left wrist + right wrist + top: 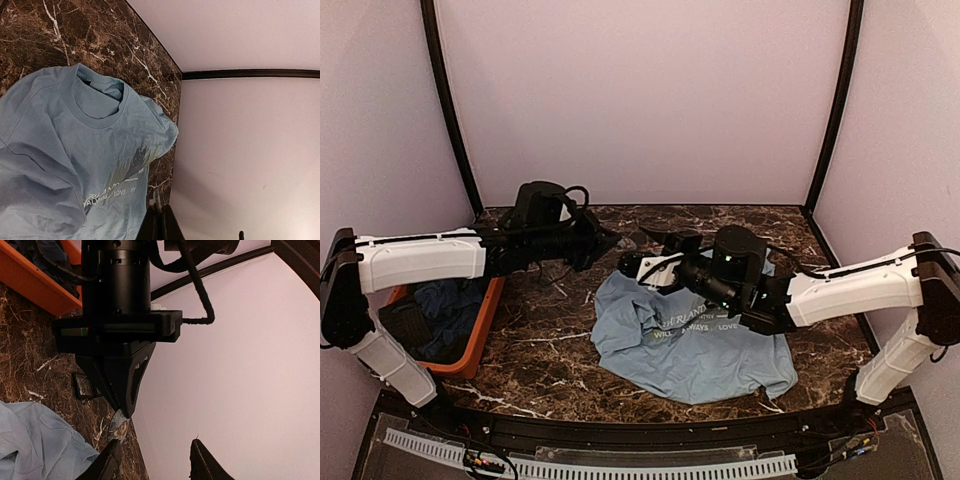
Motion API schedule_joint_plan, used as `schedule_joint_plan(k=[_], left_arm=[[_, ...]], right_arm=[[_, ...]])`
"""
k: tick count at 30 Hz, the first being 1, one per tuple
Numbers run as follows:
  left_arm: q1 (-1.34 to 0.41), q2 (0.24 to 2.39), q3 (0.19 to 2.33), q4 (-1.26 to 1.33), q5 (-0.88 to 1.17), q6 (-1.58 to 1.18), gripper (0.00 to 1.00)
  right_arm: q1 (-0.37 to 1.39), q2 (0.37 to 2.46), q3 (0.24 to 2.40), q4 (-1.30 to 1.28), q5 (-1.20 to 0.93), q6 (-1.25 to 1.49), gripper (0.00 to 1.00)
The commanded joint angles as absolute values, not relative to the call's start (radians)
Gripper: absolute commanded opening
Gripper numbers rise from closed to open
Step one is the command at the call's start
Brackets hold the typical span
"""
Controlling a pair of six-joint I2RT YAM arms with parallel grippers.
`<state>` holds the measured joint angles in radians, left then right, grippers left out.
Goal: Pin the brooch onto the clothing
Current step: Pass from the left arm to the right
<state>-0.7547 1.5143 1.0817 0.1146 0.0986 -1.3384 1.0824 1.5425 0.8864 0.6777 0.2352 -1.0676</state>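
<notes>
Clenched tight, my left gripper (122, 412) points mostly sideways with a small mottled disc pinched at its tips, which I take for the brooch (120, 426). My right gripper (156, 462) stands parted and grasps nothing. The brooch hangs just beyond 1 of its 2 fingers (107, 460), off to that side and not between them. My right arm is nearer the clothing (690, 345), which lies rumpled on the table (550, 350) beneath it. The back wall (240, 365) is close, and the black case (85, 387) sits just beside the left tips.

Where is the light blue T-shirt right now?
Top view: the T-shirt lies crumpled mid-table, slightly right of centre, under the right arm, with the orange bin to its left.
</notes>
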Motion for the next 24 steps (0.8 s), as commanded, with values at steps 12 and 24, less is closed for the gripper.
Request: schedule_joint_plan(k=[12,24], left_arm=[[-0.787,1.495,1.15,0.006,0.099,-1.476,0.01],[-0.788,1.514,1.146,0.027,0.102,-1.479,0.01]], right_arm=[[1.054,1.572,0.985,0.515,0.193,-1.03,0.35],[1.053,1.607,1.007,0.439,0.249,-1.005,0.3]])
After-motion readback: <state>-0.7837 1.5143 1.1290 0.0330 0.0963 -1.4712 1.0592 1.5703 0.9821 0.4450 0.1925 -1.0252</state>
